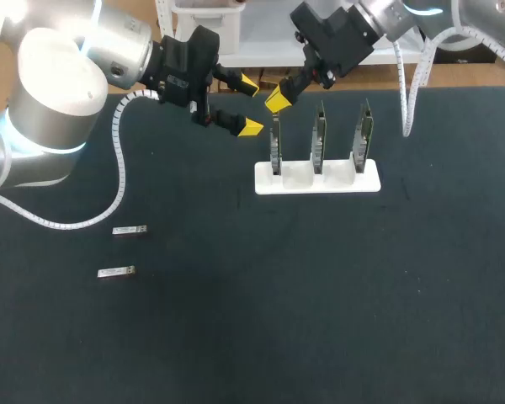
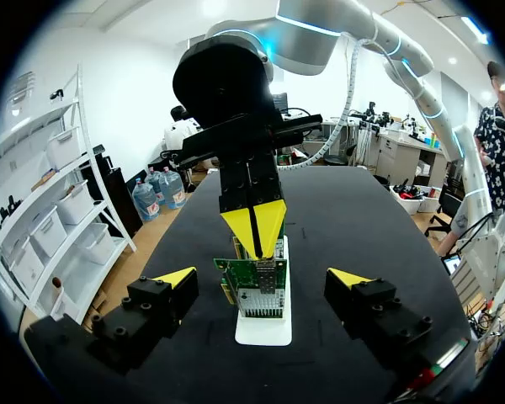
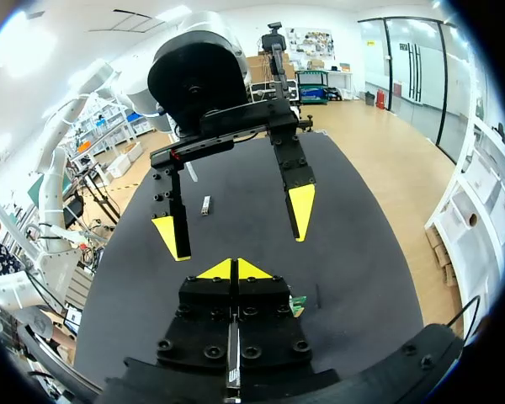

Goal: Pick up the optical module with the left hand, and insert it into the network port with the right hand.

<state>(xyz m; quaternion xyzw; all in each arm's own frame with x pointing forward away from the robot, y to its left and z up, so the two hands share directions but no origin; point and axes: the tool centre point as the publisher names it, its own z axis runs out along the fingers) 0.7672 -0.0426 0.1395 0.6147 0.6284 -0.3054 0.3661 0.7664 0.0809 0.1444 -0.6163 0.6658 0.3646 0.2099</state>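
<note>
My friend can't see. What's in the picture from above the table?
Two robot grippers hang by a white stand holding three upright circuit boards: the left gripper open, the right gripper shut just above the leftmost board. Two silver optical modules lie on the dark table, nearer the left arm.

No legible text, number, label or sign in any view. Module (image 1: pixel 130 230) and second module (image 1: pixel 116 272): any print too small to tell. Boards (image 2: pixel 262 286) in stand (image 1: pixel 317 181): markings too small to tell.
</note>
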